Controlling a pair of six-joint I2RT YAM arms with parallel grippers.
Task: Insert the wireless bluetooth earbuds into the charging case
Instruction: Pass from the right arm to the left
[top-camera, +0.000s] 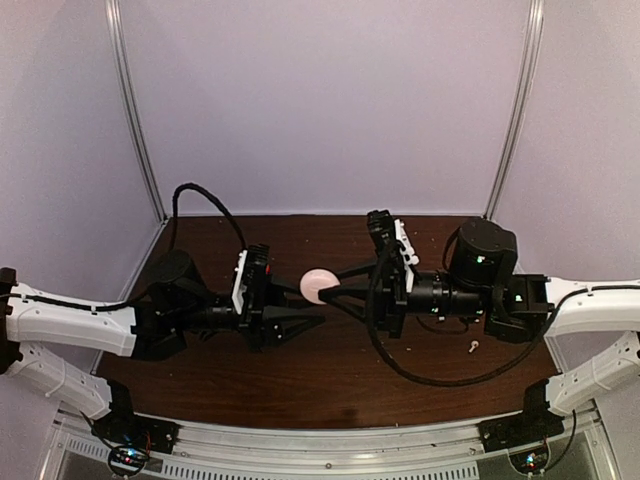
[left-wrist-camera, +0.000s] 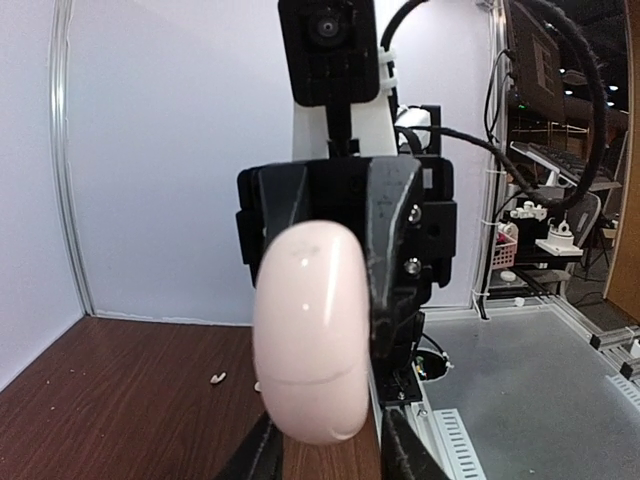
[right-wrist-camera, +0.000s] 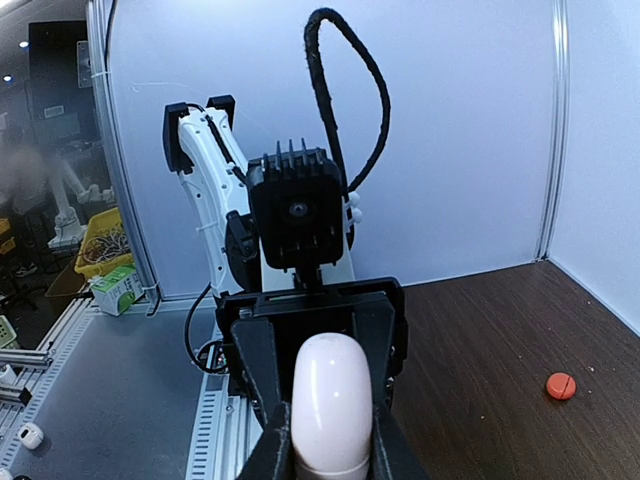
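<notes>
Above the brown table (top-camera: 300, 385), left gripper (top-camera: 308, 302) closes in while right gripper (top-camera: 334, 288) clamps the slick case (top-camera: 318, 285); the tiny, light earbud (top-camera: 472, 347) at its 4 o'clock likely wants a stem pinch.

The case (left-wrist-camera: 305, 330) is seen to be pale pink, plain and glossy. The table (top-camera: 300, 380) is coloured dark brown, with a wood grain. The walls (top-camera: 320, 100) are tinted pale lilac-white. The left arm (top-camera: 60, 320) and right arm (top-camera: 600, 305) are cased in white, with black joints. A white earbud (top-camera: 472, 347), an orange-red disc (right-wrist-camera: 561, 385) and a yellow crate (right-wrist-camera: 100, 245) are shown.
</notes>
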